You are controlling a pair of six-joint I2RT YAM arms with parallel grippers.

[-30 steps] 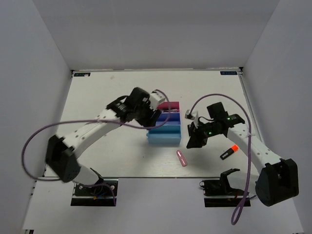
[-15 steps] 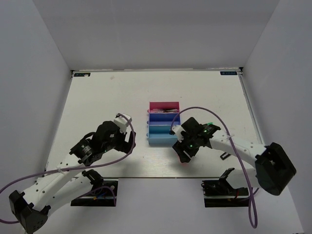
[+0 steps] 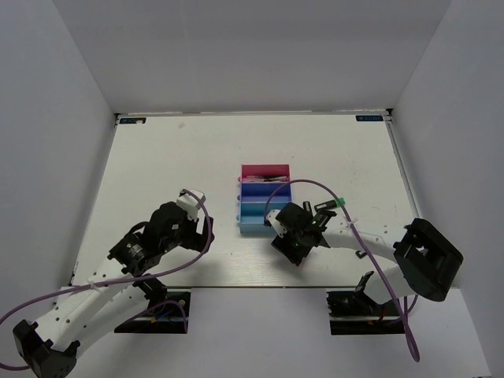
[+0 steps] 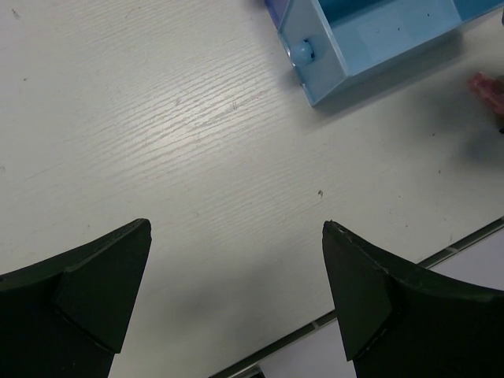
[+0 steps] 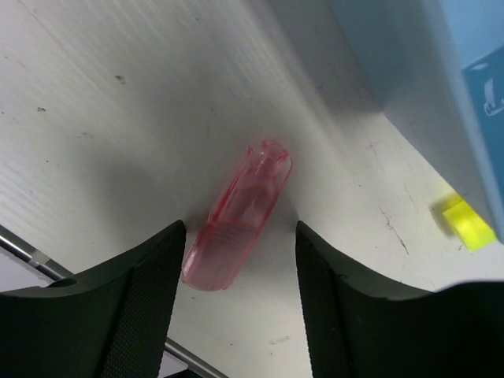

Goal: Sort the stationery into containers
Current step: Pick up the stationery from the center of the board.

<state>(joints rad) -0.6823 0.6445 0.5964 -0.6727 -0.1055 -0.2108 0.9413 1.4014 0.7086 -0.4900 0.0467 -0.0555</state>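
Pink stick [image 5: 244, 197] not yet sorted!
Right gripper [image 5: 239, 236] spread astride it, ungripped; left gripper [image 4: 236, 228] wide, empty; trays [image 3: 264, 167] seem part-filled.

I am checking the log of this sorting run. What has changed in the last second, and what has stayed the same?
The left gripper drew back from the trays toward its base and opened wide over the table. The right gripper swung in and down over the pink stick, which lies between its open fingers, still on the table. Trays and stick have not moved.
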